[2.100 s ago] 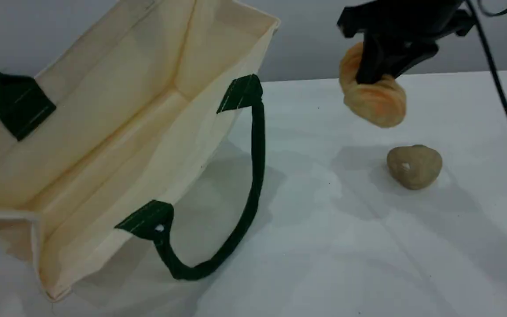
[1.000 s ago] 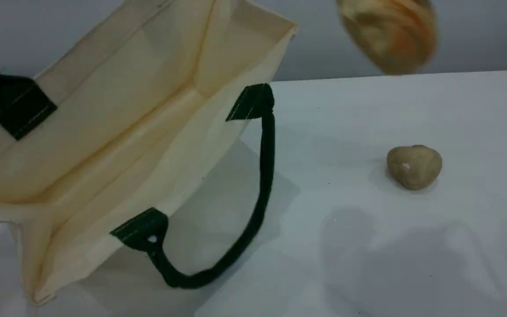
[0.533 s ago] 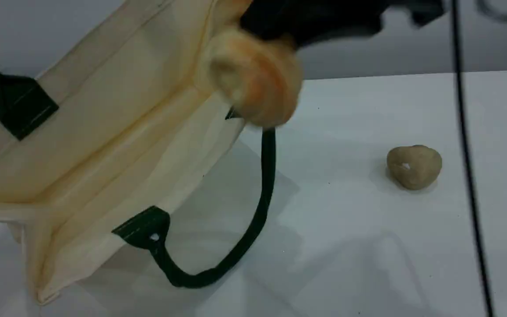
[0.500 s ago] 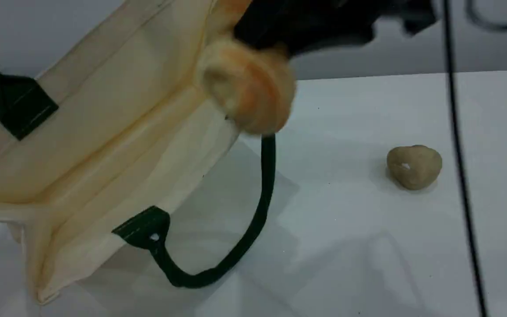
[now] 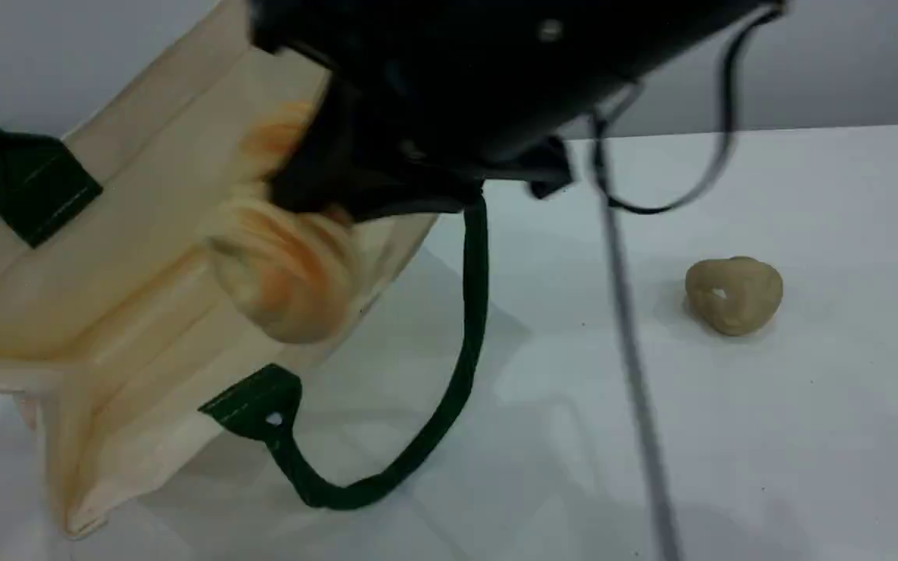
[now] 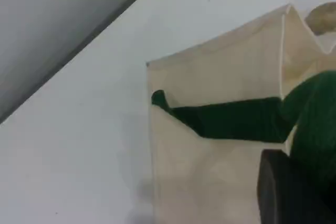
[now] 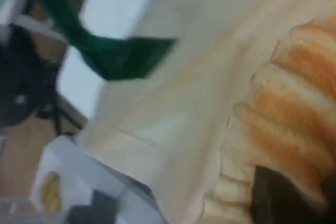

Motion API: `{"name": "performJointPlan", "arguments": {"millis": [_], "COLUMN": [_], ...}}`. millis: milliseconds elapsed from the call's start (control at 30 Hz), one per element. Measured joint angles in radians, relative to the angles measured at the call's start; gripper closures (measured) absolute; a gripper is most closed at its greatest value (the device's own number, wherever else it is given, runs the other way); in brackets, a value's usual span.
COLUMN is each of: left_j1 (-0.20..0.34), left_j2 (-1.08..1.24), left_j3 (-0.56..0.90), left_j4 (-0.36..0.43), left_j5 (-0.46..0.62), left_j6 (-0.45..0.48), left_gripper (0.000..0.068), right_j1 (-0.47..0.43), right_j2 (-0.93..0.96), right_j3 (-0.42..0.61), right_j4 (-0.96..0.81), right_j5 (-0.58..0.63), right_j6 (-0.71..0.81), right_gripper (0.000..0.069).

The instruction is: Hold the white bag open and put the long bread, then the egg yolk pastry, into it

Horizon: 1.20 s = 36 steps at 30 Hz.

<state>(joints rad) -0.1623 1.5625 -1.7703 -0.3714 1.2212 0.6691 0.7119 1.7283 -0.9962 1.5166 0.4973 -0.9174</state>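
The white bag [image 5: 106, 234] lies tilted with its mouth open toward the camera, one green handle [image 5: 464, 327] drooping onto the table. My right gripper [image 5: 312, 183] is shut on the long bread [image 5: 277, 269], which hangs inside the bag's mouth. The right wrist view shows the ridged long bread [image 7: 294, 103] against the bag's inner wall [image 7: 199, 51]. In the left wrist view my left gripper [image 6: 296, 174] is shut on the bag's other green strap [image 6: 315, 124], holding that side up. The egg yolk pastry [image 5: 733, 294] sits alone on the table to the right.
The right arm's black body [image 5: 496, 70] and its cable [image 5: 628, 327] cross the top and middle of the scene view. The white table [image 5: 730, 452] stretches in front and to the right. A grey wall [image 5: 846, 70] stands behind.
The right arm carried the long bread from high above the table's right side leftward and down into the bag's mouth. The pastry has not moved.
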Motion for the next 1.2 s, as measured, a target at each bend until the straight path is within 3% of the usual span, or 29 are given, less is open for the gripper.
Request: {"name": "performJointPlan", "arguments": {"millis": [300,533,633,867,933,1033,1200], "left_j1": [0.000,0.000,0.000,0.000,0.000,0.000,0.000], "left_j2": [0.000,0.000,0.000,0.000,0.000,0.000,0.000], "left_j3": [0.000,0.000,0.000,0.000,0.000,0.000,0.000], "left_j4": [-0.002,-0.002,-0.003,-0.019,-0.020,-0.020,-0.018], "left_j5": [0.000,-0.001,-0.001,-0.001,0.000,0.000,0.000], "left_j6": [0.002,0.004,0.004,0.007,0.007,0.007,0.007], "left_gripper": [0.0602,0.0602,0.0602,0.0602,0.0602,0.0602,0.0602], "right_j1": [-0.003,-0.004,-0.004,-0.004,-0.004,-0.004,-0.014], "right_j2": [0.196,0.299,0.299,0.299,0.297,0.288,0.244], "right_j3": [-0.189,-0.278,-0.278,-0.278,-0.278,-0.278,-0.278], "right_j4": [0.058,0.059,0.059,0.089,0.086,0.060,-0.008], "right_j5": [0.002,-0.103,-0.116,-0.092,-0.072,-0.058,0.000], "right_j6": [-0.043,-0.045,-0.060,-0.060,-0.060,-0.060,-0.060], "right_gripper": [0.0612,0.0598,0.0526,0.0120,0.0054,0.0030,0.0076]}}
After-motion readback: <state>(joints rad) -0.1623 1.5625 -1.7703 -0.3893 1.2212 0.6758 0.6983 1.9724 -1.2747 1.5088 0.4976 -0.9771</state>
